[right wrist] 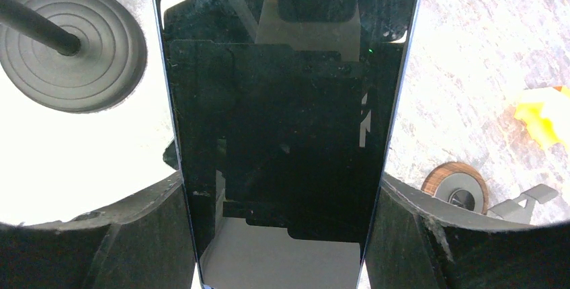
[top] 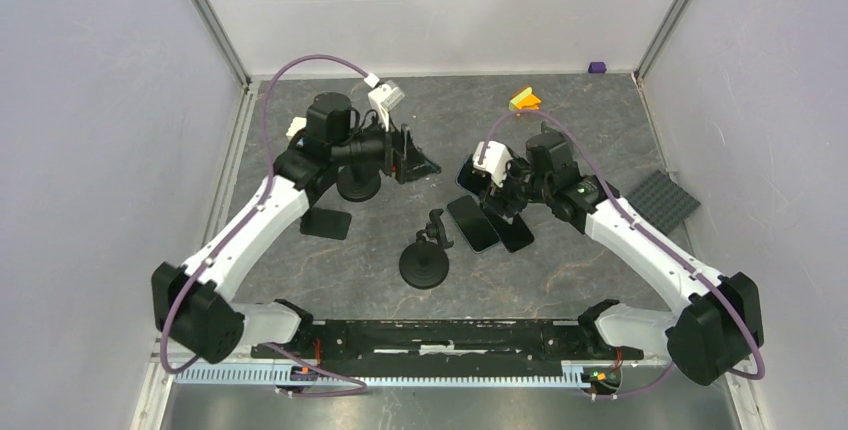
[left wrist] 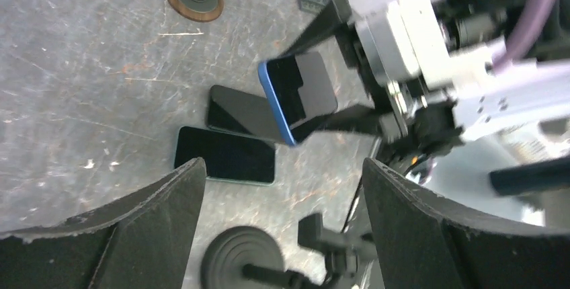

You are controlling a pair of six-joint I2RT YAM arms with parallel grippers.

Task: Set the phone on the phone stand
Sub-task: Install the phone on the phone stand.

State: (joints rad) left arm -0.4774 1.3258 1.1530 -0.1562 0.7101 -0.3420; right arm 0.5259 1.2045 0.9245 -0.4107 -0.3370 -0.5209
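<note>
Phone (left wrist: 299, 97), blue-edged, is clamped in my right claw (top: 492, 188) off the table (top: 600, 270), left claw (left wrist: 282, 168) wide and empty; I'd carry it to the phone stand (top: 425, 255) near-left of that claw, seat its bottom edge, then release.

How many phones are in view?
3. Blue-edged phone in the jaws of the right gripper; first flat phone and second flat phone lying below it. Dark slab by left arm may be a fourth.
</note>
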